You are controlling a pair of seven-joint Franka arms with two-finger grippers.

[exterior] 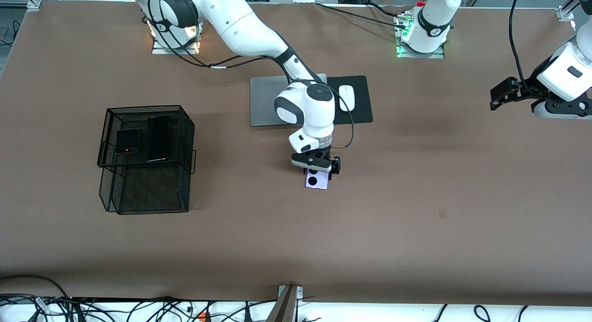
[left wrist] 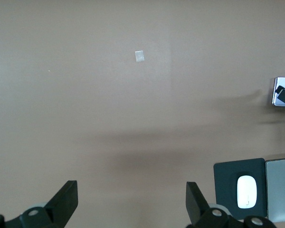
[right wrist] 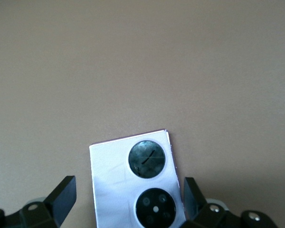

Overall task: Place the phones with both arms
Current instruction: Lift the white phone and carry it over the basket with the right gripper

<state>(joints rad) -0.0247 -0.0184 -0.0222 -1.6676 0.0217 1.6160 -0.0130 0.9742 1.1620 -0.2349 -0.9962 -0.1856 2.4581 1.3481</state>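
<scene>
The lilac-white phone (right wrist: 133, 183) lay flat on the brown bench (exterior: 416, 197), between the spread fingers (right wrist: 62, 195) of the right gripper (exterior: 318, 170); one finger stood just beside its edge, the other apart from it. It was squarish and glossy, with two black camera circles. The squarish black folded phone (exterior: 126, 141) and the long slim black slab (exterior: 158, 138) rested on the upper tier of a black wire-mesh basket (exterior: 145, 188) toward the right arm's end. The left gripper (left wrist: 130, 202) waited with fingers wide over bare bench.

Right claw (exterior: 319, 170) lowered, open — left claw (exterior: 502, 96) raised, open
</scene>
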